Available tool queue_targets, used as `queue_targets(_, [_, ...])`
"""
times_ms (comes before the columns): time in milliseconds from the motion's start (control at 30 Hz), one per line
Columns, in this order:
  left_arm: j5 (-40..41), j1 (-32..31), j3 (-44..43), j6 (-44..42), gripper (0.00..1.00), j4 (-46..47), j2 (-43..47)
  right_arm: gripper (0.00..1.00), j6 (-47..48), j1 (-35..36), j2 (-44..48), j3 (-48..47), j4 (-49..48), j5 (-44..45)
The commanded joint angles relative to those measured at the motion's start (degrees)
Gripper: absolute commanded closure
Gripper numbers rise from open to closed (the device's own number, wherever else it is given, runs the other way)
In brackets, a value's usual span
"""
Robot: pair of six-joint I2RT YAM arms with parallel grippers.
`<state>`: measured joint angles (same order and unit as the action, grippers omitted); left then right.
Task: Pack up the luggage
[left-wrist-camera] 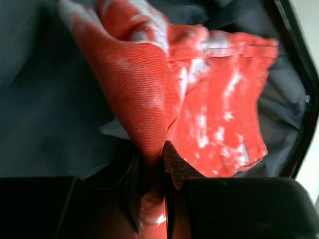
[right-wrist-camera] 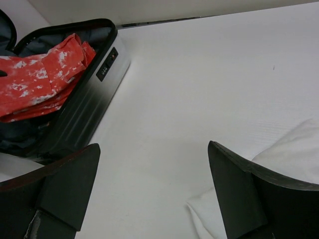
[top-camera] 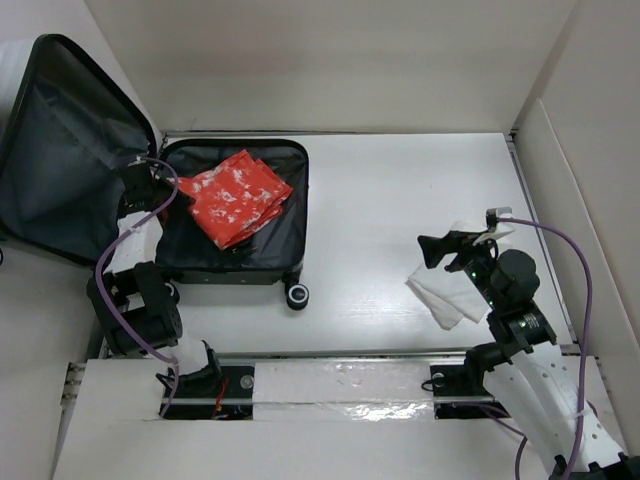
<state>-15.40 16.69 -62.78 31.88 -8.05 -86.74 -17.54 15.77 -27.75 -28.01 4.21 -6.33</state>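
The luggage (top-camera: 300, 215) lies open at the left of the table, its dark grey lined lid (top-camera: 60, 150) propped up to the left. A red cloth with white print (top-camera: 238, 196) lies in the base. My left gripper (top-camera: 172, 186) is inside the base's left side, shut on a corner of the red cloth (left-wrist-camera: 209, 99); the fabric is pinched between the jaws of the gripper (left-wrist-camera: 149, 154). My right gripper (top-camera: 432, 250) is open and empty (right-wrist-camera: 154, 144), above the table beside a folded white cloth (top-camera: 445, 290), which also shows at the right of the right wrist view (right-wrist-camera: 294, 154).
A black wheel (top-camera: 297, 295) of the luggage sticks out toward the table's front. White walls enclose the table at the back and right (top-camera: 570, 180). A white strip with the arm bases (top-camera: 340, 385) runs along the near edge.
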Motion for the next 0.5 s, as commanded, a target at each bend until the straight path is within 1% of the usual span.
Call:
queue_targets(0, [-1.30,-0.34,-0.23,-0.94,1.00,4.28,3.07,0.06,0.93,-0.39,0.50,-1.08,-1.92,-0.61])
queue_targets(67, [0.88,0.19,-0.85,-1.03,1.00,3.14,1.67,0.06,1.02,-0.39,0.59,-1.17,-1.75,-0.53])
queue_targets(100, [2.38,0.19,-1.20,-1.29,1.00,0.96,1.14,0.06,1.02,-0.39,0.50,-1.08,-1.66,-0.35])
queue_targets(133, [4.57,0.19,-1.90,-1.55,0.89,-0.02,0.61,0.06,1.02,-0.39,0.41,-1.08,-1.66,-0.18])
queue_targets(200, [5.99,0.19,-1.64,-2.69,0.66,-0.30,1.39,0.09,1.02,-0.39,-0.28,-0.99,-1.57,0.70])
queue_targets(233, [6.43,0.19,-0.77,-2.70,0.50,0.31,3.66,0.20,0.84,-0.39,-0.72,-0.99,-1.57,1.14])
queue_targets(267, [6.87,0.19,-0.41,-2.70,0.43,0.93,5.16,0.26,0.75,-0.39,-1.25,-0.99,-1.48,2.27])
queue_targets(300, [7.74,-2.16,-0.32,-2.70,0.37,1.81,6.66,0.35,0.58,-0.39,-1.87,-0.99,-1.40,2.63])
queue_targets(333, [10.27,-3.49,-1.63,-3.31,0.31,1.73,9.19,0.57,0.06,-0.39,-3.18,-0.99,-1.39,3.25])
queue_targets(367, [11.34,-5.33,-2.60,-3.84,0.30,1.64,10.18,0.66,-0.39,-0.39,-4.06,-1.08,-1.31,4.90])
queue_targets(400, [12.57,-7.26,-3.74,-4.28,0.28,1.81,11.06,0.71,-1.00,-0.39,-4.77,-1.08,-0.87,6.05])
queue_targets(433, [15.81,-12.07,-5.58,-4.80,0.26,2.16,12.63,0.77,-2.05,-0.39,-5.56,-1.43,-0.43,8.33])
queue_targets(467, [18.53,-14.81,-6.46,-6.20,0.24,2.86,13.34,0.80,-2.41,-0.39,-6.69,-1.61,0.09,10.70])
